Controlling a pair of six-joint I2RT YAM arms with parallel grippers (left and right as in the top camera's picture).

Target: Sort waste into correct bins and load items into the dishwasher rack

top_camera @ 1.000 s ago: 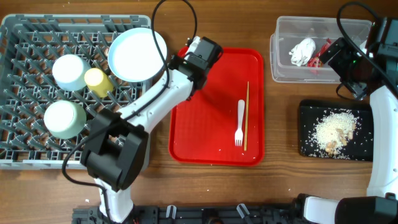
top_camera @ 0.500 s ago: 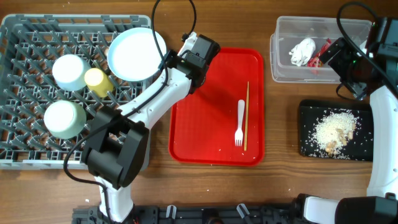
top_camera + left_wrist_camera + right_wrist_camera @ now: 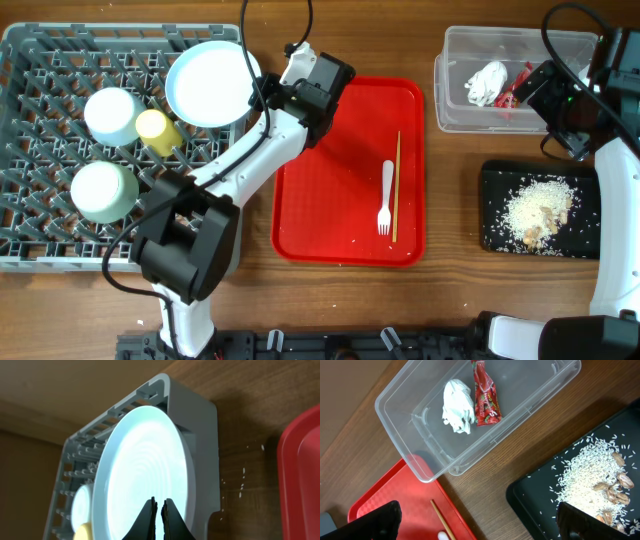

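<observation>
My left gripper (image 3: 264, 95) (image 3: 160, 510) is shut and empty, nudging the light blue plate (image 3: 207, 83) (image 3: 145, 470), which rests in the back right corner of the grey dishwasher rack (image 3: 40, 250) (image 3: 200, 425). Two pale bowls (image 3: 110, 115) (image 3: 103, 190) and a yellow cup (image 3: 158, 130) sit in the rack. A white fork (image 3: 386, 197) and a chopstick (image 3: 397, 185) lie on the red tray (image 3: 330, 200). The clear tub (image 3: 450, 95) (image 3: 420, 467) holds a tissue (image 3: 457, 406) and a red wrapper (image 3: 485, 397). My right gripper (image 3: 540, 92) (image 3: 477, 515) is open and empty beside the tub.
The black tray (image 3: 495, 235) (image 3: 530, 500) at the right holds rice and food scraps (image 3: 540, 210) (image 3: 592, 467). Bare wood table lies between the red tray and the two bins. The right arm's cables hang over the tub's right end.
My left gripper has moved the plate a little left and back, further over the rack. The right arm has not moved.
</observation>
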